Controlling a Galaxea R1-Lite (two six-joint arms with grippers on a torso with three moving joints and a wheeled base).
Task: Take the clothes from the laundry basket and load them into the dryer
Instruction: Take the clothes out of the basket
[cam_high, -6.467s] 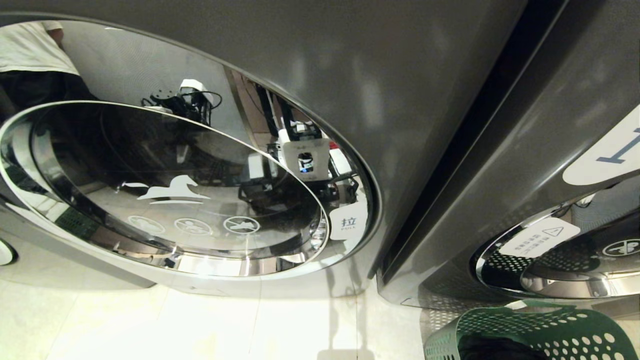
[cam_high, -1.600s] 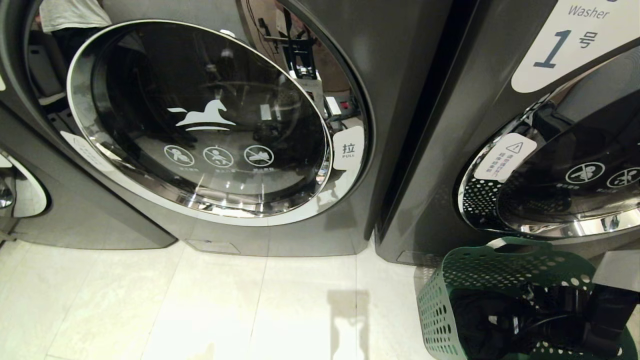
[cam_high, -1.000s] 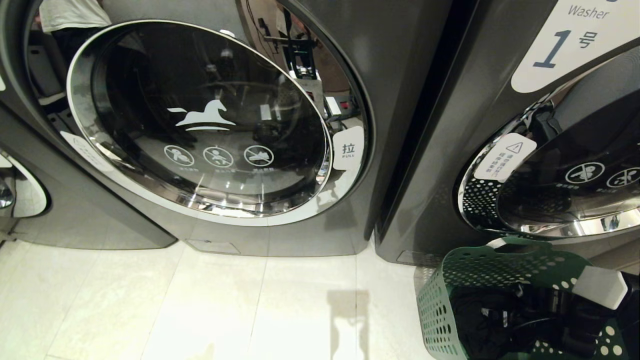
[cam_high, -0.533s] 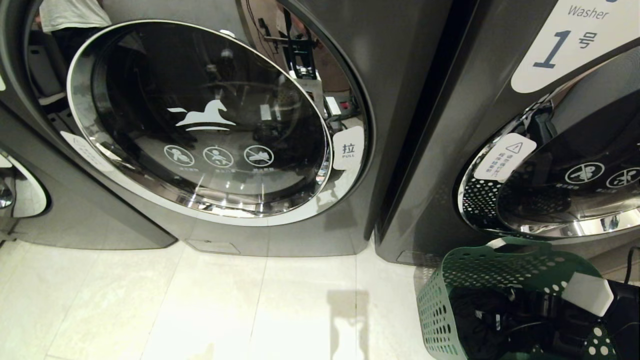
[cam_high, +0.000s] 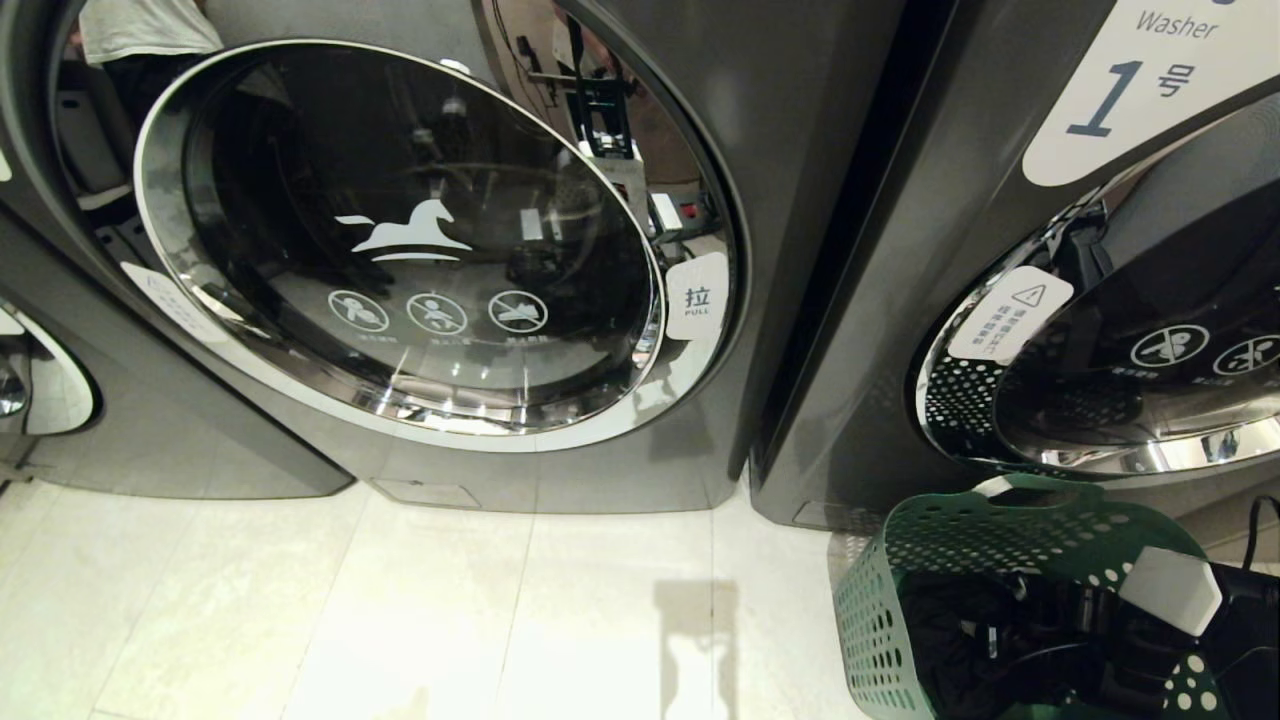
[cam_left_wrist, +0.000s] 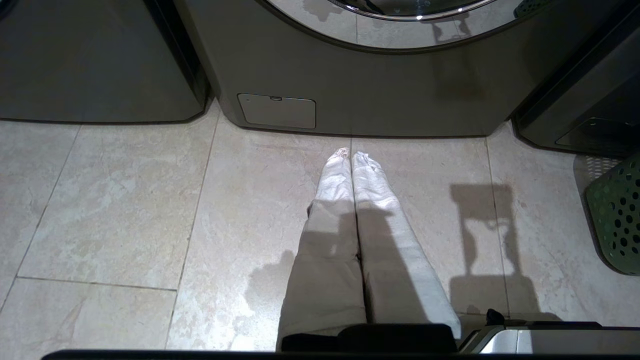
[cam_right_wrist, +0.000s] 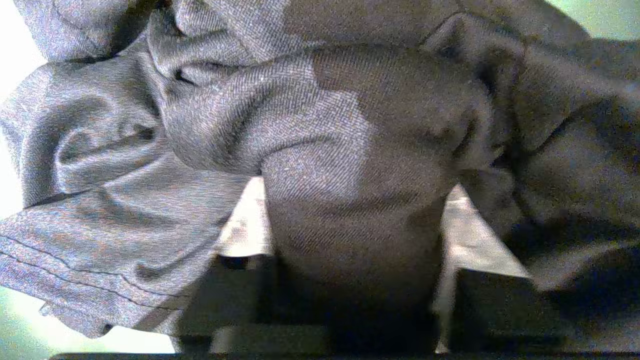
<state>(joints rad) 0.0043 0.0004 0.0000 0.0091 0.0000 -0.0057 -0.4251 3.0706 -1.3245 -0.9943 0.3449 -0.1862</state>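
Cloth: dark herringbone garment (cam_right_wrist: 320, 150), bunched between the right gripper (cam_right_wrist: 350, 235) fingers, which clasped a fold.
Basket: perforated green plastic basket (cam_high: 900, 600), beside washer (cam_high: 880, 300).
Left gripper (cam_left_wrist: 350, 165): pressed together above bare tile floor (cam_left_wrist: 125, 200).

Head view: bright overhead light, pale floor (cam_high: 400, 610) near washed out, glare streaks on chrome door ring (cam_high: 420, 415), edges bowed by wide lens. Left wrist view: hard-edged shadows on tiles. Right wrist view: dim, grainy, fabric (cam_right_wrist: 320, 125) close, background blown out.
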